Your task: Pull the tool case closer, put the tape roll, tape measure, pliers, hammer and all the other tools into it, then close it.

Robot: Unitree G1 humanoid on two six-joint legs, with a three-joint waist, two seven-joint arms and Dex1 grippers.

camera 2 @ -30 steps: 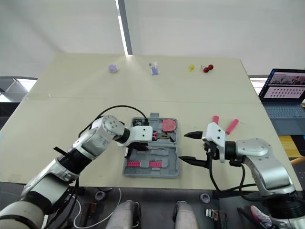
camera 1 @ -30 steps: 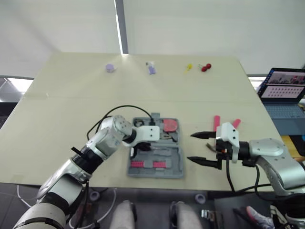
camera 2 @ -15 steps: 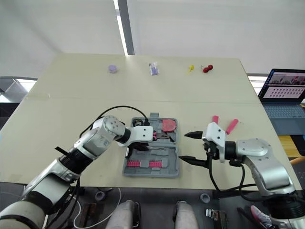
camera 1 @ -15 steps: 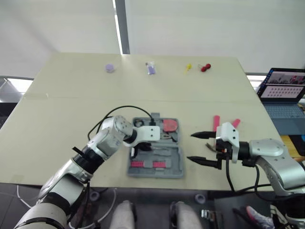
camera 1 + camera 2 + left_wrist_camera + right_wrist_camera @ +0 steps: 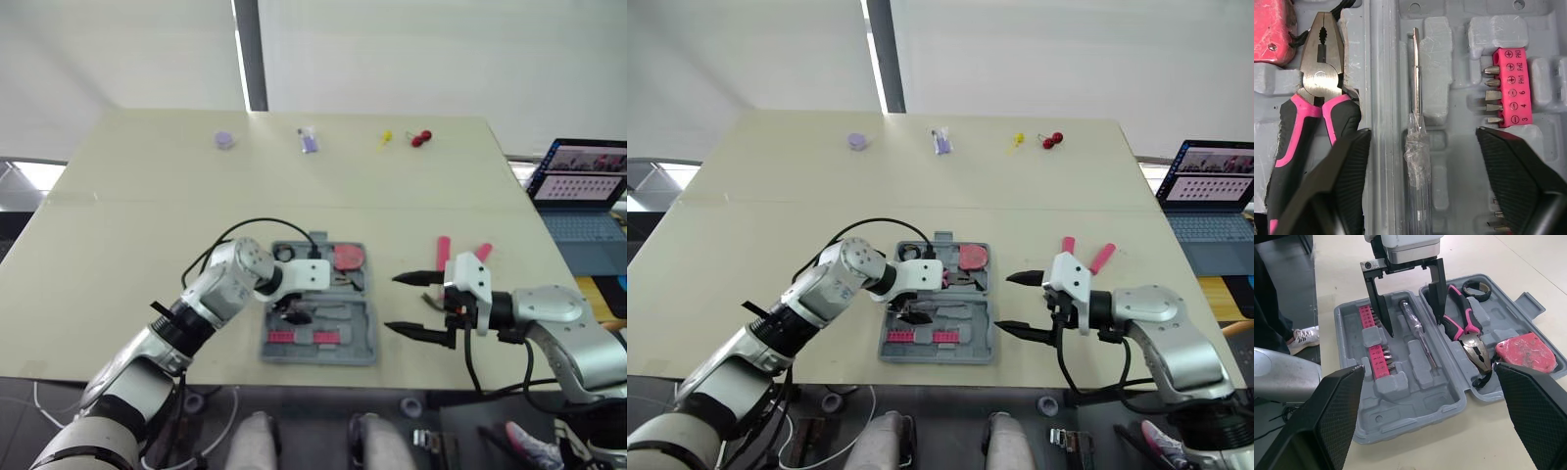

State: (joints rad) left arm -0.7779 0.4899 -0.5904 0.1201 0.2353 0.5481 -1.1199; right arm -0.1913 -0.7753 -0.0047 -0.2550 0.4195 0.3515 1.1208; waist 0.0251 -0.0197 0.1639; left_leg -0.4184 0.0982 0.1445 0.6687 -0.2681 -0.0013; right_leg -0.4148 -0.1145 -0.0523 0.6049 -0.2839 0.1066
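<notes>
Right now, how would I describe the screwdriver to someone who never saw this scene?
On the beige table, find the open grey tool case under the left gripper. The screwdriver lies in its near half, along the hinge. Unlike the pink-and-black pliers across the hinge, it has a clear handle.

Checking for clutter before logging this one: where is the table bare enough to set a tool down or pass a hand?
Bare: the wide band of table between the tool case and the small things at the far edge, and the stretch left of the left arm. Crowded: right of the case, where the right gripper, jaws open, sits by pink handles.
</notes>
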